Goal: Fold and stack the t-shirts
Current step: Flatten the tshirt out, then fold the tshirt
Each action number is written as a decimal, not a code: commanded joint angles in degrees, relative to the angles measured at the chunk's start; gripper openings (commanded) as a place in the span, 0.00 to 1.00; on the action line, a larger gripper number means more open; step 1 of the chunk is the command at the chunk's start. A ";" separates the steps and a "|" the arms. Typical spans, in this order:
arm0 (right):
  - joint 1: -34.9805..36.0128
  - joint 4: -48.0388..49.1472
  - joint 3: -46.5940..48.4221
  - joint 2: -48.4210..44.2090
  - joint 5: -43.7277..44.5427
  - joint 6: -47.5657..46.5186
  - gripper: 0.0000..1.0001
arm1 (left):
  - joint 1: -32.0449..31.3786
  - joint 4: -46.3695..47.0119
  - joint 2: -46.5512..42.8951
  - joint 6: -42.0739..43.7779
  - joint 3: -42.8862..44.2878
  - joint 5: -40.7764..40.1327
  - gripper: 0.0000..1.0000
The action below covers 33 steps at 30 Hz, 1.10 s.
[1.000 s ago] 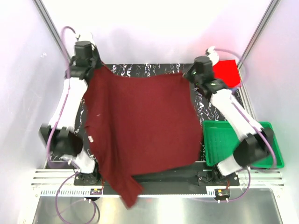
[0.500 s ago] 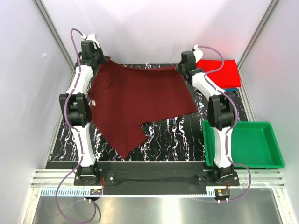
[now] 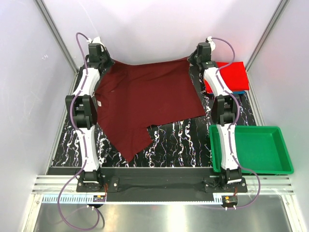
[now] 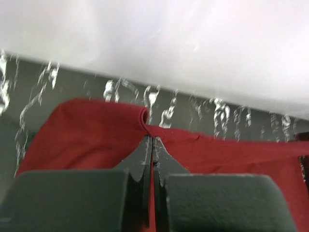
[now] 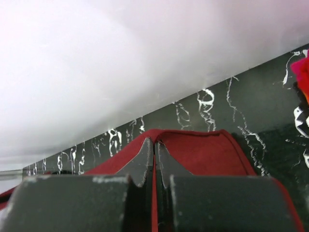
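**Left gripper [image 3: 100, 59] and right gripper [image 3: 195, 58] both clamped on the far edge of the maroon shirt [image 3: 145, 101]**

Overhead view: both arms reach out long toward the back of the table [image 3: 183, 140]. The left gripper pinches the shirt's far left corner and the right gripper pinches its far right corner. The hem runs nearly straight between them. From the grippers the cloth spreads back toward the arm bases, and one flap trails to a point on the left arm's side. A folded red shirt [image 3: 232, 75] lies just beside the right gripper on its outer side. It sits on a blue shirt [image 3: 239, 92], which shows only as a thin edge. A green tray [image 3: 251, 128] sits well back from the right gripper, near that arm's base.

Left wrist view: the left gripper [image 4: 150, 138] has its fingers pressed together on maroon cloth [image 4: 87, 130]. The cloth bunches into a small roll right at the tips and spreads out to either side. Beyond the tips is marbled table, then the white back wall [image 4: 169, 38].

Right wrist view: the right gripper [image 5: 155, 143] is likewise closed on a fold of the maroon shirt [image 5: 203, 154], with a sliver of cloth showing between the fingers. The red shirt [image 5: 303, 70] peeks in far to the right of the tips.
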 commanded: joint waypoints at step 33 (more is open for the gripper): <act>-6.73 -4.46 -12.39 -4.56 -12.89 -4.75 0.00 | -7.02 -6.50 -26.31 -26.83 -44.90 -6.20 0.00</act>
